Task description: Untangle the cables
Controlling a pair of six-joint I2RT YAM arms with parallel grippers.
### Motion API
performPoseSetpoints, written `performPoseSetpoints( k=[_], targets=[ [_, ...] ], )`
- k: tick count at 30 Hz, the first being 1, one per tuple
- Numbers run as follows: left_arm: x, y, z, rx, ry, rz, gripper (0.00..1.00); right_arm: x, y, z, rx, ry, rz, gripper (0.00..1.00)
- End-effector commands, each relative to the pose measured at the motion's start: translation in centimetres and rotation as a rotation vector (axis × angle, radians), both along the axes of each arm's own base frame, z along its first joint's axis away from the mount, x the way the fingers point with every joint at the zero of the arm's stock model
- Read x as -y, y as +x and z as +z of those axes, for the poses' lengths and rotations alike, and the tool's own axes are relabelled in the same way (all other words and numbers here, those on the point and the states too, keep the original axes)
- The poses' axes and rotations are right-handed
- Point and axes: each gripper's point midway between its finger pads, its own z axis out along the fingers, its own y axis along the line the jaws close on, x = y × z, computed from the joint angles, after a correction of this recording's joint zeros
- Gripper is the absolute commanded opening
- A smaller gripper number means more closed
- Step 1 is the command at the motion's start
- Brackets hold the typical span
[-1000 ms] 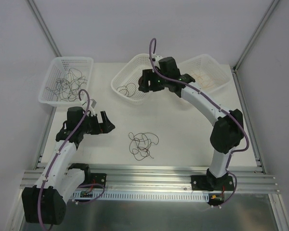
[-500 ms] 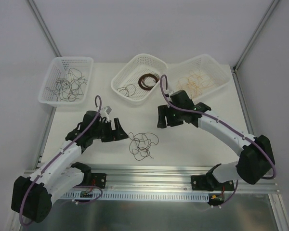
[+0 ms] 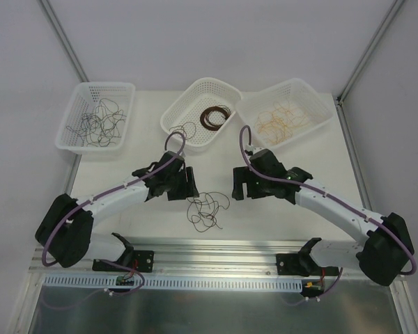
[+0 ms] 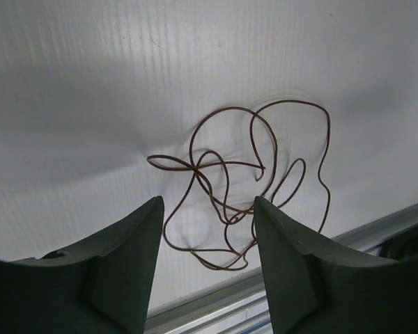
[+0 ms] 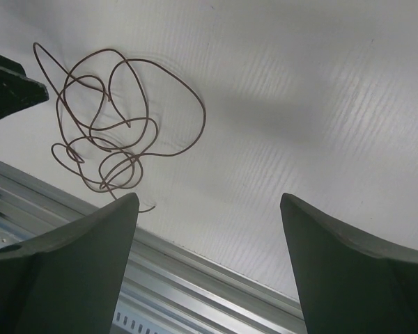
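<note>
A tangle of thin dark brown cables (image 3: 205,210) lies loose on the white table, near the front edge. My left gripper (image 3: 188,184) hovers just left of and above it, jaws open, nothing held. In the left wrist view the tangle (image 4: 223,161) shows beyond the open left gripper (image 4: 207,202). My right gripper (image 3: 238,184) hangs to the right of the tangle, open wide and empty. The right wrist view has the cables (image 5: 118,126) at upper left, away from the right gripper (image 5: 209,198).
Three white mesh baskets stand at the back: the left basket (image 3: 104,85) holds black wires, the middle basket (image 3: 182,99) a dark brown coil, the right basket (image 3: 265,92) tan-orange wires. An aluminium rail (image 3: 209,247) runs along the table's front edge, close to the tangle.
The left arm reached right to the tangle while its jaws narrowed. The right arm left the middle basket, came down to the table right of the tangle, and opened wider.
</note>
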Motion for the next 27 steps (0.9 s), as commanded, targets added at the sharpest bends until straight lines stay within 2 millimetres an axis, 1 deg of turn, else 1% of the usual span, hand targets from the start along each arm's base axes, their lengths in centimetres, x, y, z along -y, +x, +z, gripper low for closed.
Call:
performPoseSetpoints(
  k=[1,2,3,4,5,9,10,12,13,15,16,17,18,19,20,21,22,23,24,25,26,27],
  targets=[
    [0.3,1.8,0.0,0.027,0.042,0.055,0.54,-0.2,-0.2,0.7,0.039,0.032,-0.031,0.87],
    [0.4,1.8,-0.2,0.023,0.046,0.054,0.52,0.0,-0.5,0.3,0.034,0.026,-0.032,0.87],
    [0.4,1.9,-0.9,0.01,0.063,0.053,0.48,-0.1,-0.7,0.3,0.035,0.032,-0.033,0.87],
    [0.7,2.1,-0.8,0.011,0.062,0.052,0.45,-0.1,-0.9,0.2,0.036,0.032,-0.029,0.87],
    [0.8,2.1,-1.3,-0.003,0.072,0.048,0.43,0.0,-1.0,-0.2,0.034,0.025,-0.032,0.87],
    [1.7,2.3,-1.3,-0.004,0.077,0.031,0.29,0.2,-1.2,-0.2,0.037,0.018,-0.026,0.87],
    [2.0,2.4,-1.1,0.0,0.075,0.026,0.2,0.3,-1.1,-0.2,0.044,0.013,-0.024,0.87],
    [2.5,2.5,-0.8,0.012,0.071,-0.002,0.09,0.5,-1.0,0.0,0.054,0.004,-0.026,0.87],
    [2.7,2.8,-0.3,0.035,0.073,-0.032,0.0,0.5,-0.9,0.1,0.058,0.0,-0.024,0.87],
    [2.8,3.0,1.0,0.08,0.065,-0.056,0.0,0.7,-0.8,0.3,0.071,-0.009,-0.022,0.88],
    [3.0,3.3,2.0,0.119,0.058,-0.086,0.0,0.7,-0.7,0.5,0.079,-0.009,-0.02,0.88],
    [3.1,3.5,3.6,0.162,0.038,-0.101,0.0,0.8,-0.5,0.8,0.094,-0.007,-0.02,0.88],
    [3.3,3.6,4.8,0.194,0.025,-0.121,0.0,0.9,-0.4,0.9,0.103,-0.008,-0.023,0.87],
    [3.7,4.0,6.8,0.251,0.006,-0.158,0.0,1.0,-0.4,1.1,0.111,-0.007,-0.026,0.88],
    [4.0,4.0,9.2,0.309,-0.031,-0.185,0.0,1.2,-0.2,1.3,0.128,-0.01,-0.036,0.88],
    [4.2,4.0,10.8,0.351,-0.05,-0.209,0.0,1.3,0.0,1.5,0.14,-0.01,-0.044,0.87],
    [4.6,4.5,13.3,0.423,-0.067,-0.24,0.0,1.5,0.1,1.7,0.153,-0.006,-0.054,0.87],
    [4.6,4.4,15.6,0.477,-0.093,-0.253,0.0,1.9,0.4,1.8,0.173,-0.014,-0.075,0.88],
    [4.6,4.4,17.1,0.523,-0.098,-0.279,0.0,2.1,0.5,2.5,0.199,0.006,-0.091,0.87],
    [5.0,4.6,19.8,0.579,-0.129,-0.287,0.0,2.1,0.7,2.8,0.218,0.016,-0.098,0.87],
    [5.2,4.2,21.7,0.615,-0.161,-0.308,0.0,2.3,0.9,3.1,0.241,0.021,-0.112,0.87],
    [5.3,4.0,23.1,0.64,-0.182,-0.32,0.0,2.5,1.0,3.3,0.254,0.027,-0.12,0.87]
  ],
)
